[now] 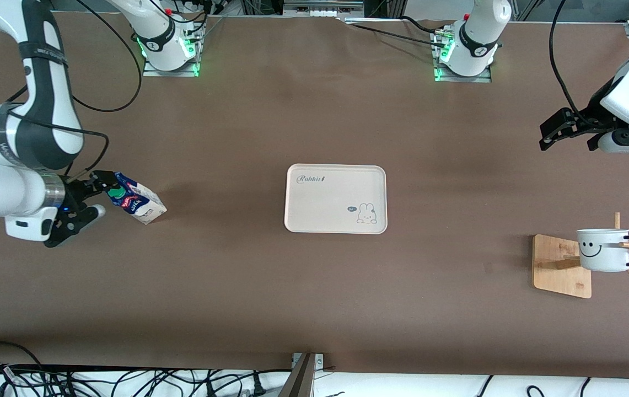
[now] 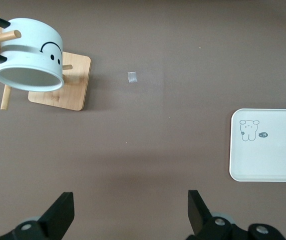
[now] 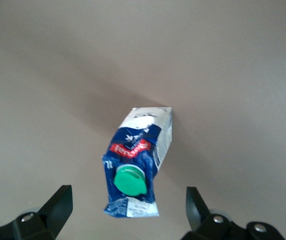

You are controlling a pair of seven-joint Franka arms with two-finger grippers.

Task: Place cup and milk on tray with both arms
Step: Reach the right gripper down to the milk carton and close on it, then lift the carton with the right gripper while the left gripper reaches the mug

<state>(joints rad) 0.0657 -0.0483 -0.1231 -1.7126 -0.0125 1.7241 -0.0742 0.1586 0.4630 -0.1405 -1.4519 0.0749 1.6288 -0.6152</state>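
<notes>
Both grippers show you spread fingers, holding nothing. Right gripper (image 1: 89,207) sits near the milk (image 1: 138,203), a blue carton with green cap, apparently tilted; there is no contact yet. Left gripper (image 1: 559,130) waits aloft. Cup (image 1: 603,250) hangs on the rack (image 1: 559,266); tray (image 1: 335,199) lies mid-table.

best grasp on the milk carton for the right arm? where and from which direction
Probably the flat side walls of the milk just below the gable, approached from above. It stands on the table with its green cap facing up toward the right hand. That hand is open and its fingers are still above and short of the carton, so lowering and closing across the narrow body looks workable. The tray is bare.
</notes>
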